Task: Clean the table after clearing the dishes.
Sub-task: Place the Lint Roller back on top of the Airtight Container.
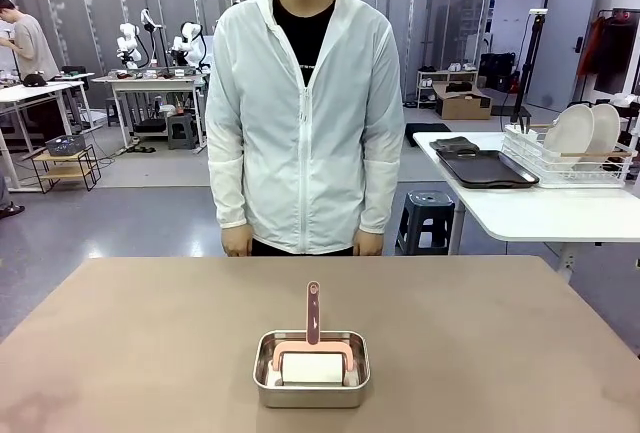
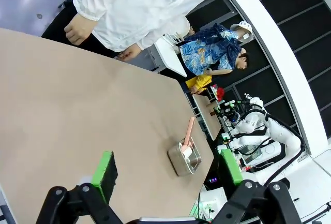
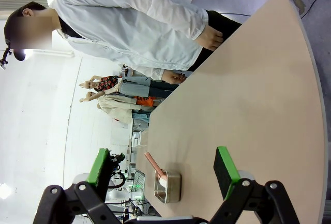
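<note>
The large rectangular table with a smooth matte taupe-brown top [image 1: 140, 343] is seen bare of dishes. Two round white plates [image 1: 582, 131] stand upright in a white wire rack [image 1: 568, 163] on the smaller white side table [image 1: 540, 215] at the far right, with a dark brown rectangular tray [image 1: 485, 169] lying just beside the rack; cutlery cannot be made out with certainty.

Near the robot's edge of the table, roughly at its middle, a small rectangular steel pan [image 1: 311, 370] is set, and in it rests a roller with a white drum and a pink frame and handle [image 1: 313, 338]. The handle rises out of the pan, pointing toward the person in a white zip jacket [image 1: 303, 113], who stands at the far side with both hands down.

The left gripper [image 2: 168, 177] is held above the table with its green-padded fingers spread wide, nothing between them; the right gripper [image 3: 165, 175] is likewise wide apart and empty.

The clearing is judged done; the wiping is not yet begun. The roller is likely light and stiff, its drum soft and free to turn, so the slim pink handle is best pinched at its upper part. The thin pan may slide or lift if the roller catches its rim.
</note>
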Available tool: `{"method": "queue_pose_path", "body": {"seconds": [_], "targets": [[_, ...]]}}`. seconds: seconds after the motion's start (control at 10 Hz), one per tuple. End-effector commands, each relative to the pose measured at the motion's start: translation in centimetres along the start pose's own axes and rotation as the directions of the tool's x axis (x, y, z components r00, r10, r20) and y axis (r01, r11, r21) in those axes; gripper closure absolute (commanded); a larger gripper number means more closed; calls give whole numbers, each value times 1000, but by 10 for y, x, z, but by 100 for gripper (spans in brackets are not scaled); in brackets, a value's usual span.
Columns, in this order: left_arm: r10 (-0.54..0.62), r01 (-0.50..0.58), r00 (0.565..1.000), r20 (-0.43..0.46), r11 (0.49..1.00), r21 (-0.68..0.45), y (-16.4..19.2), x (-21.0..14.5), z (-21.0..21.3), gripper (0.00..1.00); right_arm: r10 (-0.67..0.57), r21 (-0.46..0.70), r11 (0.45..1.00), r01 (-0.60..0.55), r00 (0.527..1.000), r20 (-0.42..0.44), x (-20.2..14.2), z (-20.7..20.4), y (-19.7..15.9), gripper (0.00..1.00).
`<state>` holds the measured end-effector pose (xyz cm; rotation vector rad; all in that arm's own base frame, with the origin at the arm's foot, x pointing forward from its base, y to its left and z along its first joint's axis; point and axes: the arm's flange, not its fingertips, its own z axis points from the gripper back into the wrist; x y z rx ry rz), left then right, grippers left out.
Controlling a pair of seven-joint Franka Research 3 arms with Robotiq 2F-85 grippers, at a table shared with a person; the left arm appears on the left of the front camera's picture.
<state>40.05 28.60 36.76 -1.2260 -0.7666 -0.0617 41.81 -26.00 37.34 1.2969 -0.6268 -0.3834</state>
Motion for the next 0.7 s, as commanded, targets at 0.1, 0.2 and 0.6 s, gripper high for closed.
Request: {"method": "queue_pose_path", "body": {"seconds": [0.1, 0.2, 0.6], "targets": [[-2, 1, 1000, -9, 1000, -12, -2, 0, 5, 0, 10, 2, 1000, -10, 1000, -11, -2, 1, 3, 0], [-2, 1, 1000, -9, 1000, -12, -2, 0, 5, 0, 10, 2, 1000, -10, 1000, -11, -2, 1, 3, 0], [-2, 1, 1000, -9, 1000, -12, -2, 0, 5, 0, 10, 2, 1000, -10, 1000, -11, -2, 1, 3, 0]]}}
